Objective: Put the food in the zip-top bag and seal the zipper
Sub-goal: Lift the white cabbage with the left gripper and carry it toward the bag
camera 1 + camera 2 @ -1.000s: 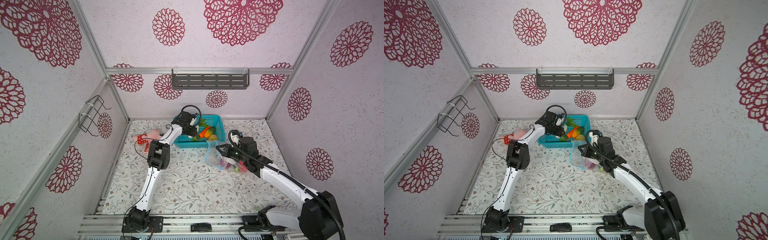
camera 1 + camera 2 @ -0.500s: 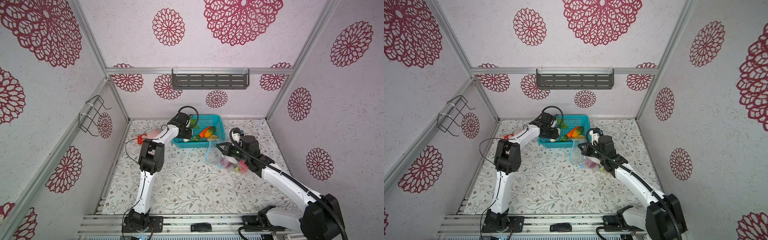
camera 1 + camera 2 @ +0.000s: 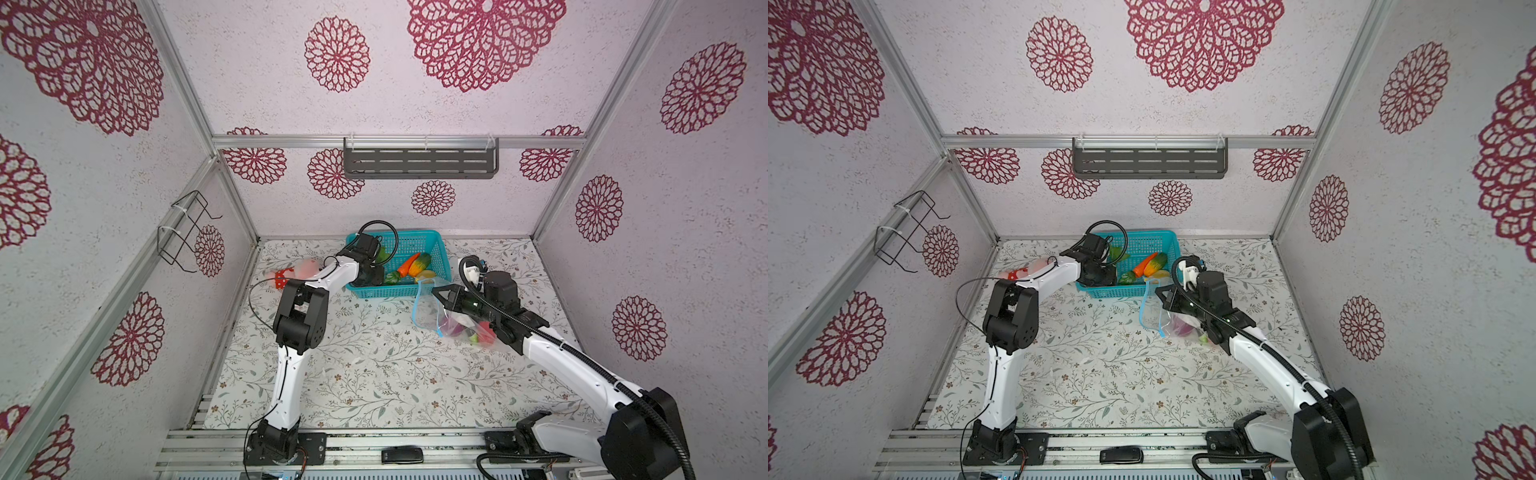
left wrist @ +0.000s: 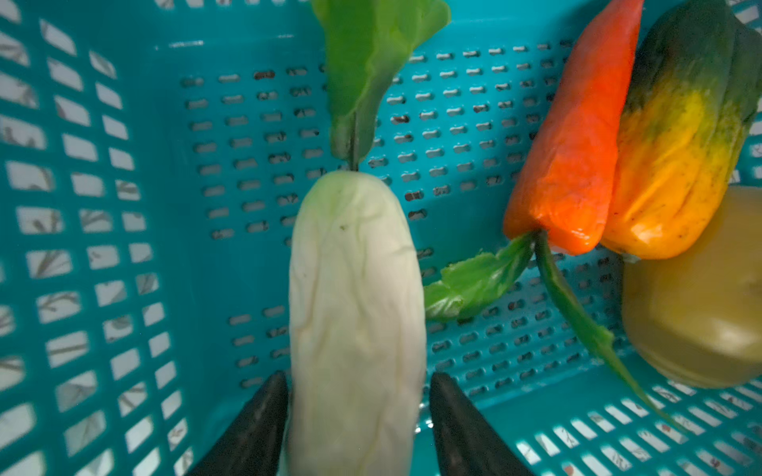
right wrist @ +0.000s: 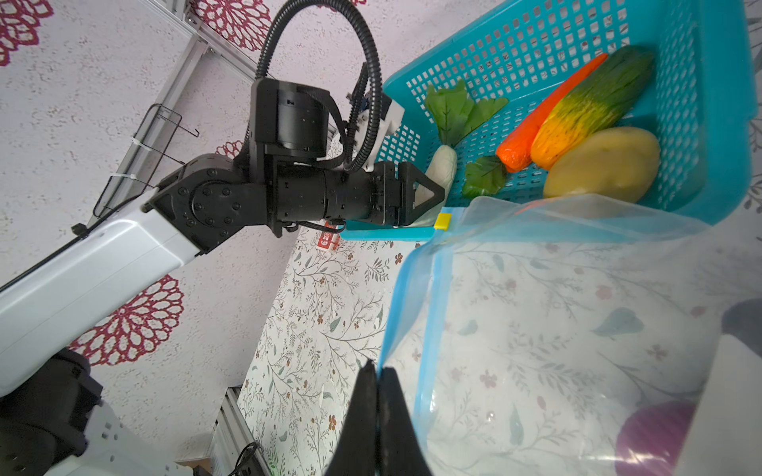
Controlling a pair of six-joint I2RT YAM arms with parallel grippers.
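Tips of my left claw [image 4: 358, 377] spread astride long white plastic vegetable [image 4: 354, 288] in teal mesh basket [image 4: 198, 288], my right claw [image 5: 377, 369] clamped on light-blue zipper strip [image 5: 433, 329] of clear plastic bag [image 5: 536, 329] just beside basket.

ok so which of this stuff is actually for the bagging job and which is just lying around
For the job: zip-top bag, its zipper, white vegetable, carrot, yellow-green vegetable, potato, purple onion already in the bag.

Just lying about: teal basket (only holds the food), pink plush toy, grey wall shelf, wire rack.
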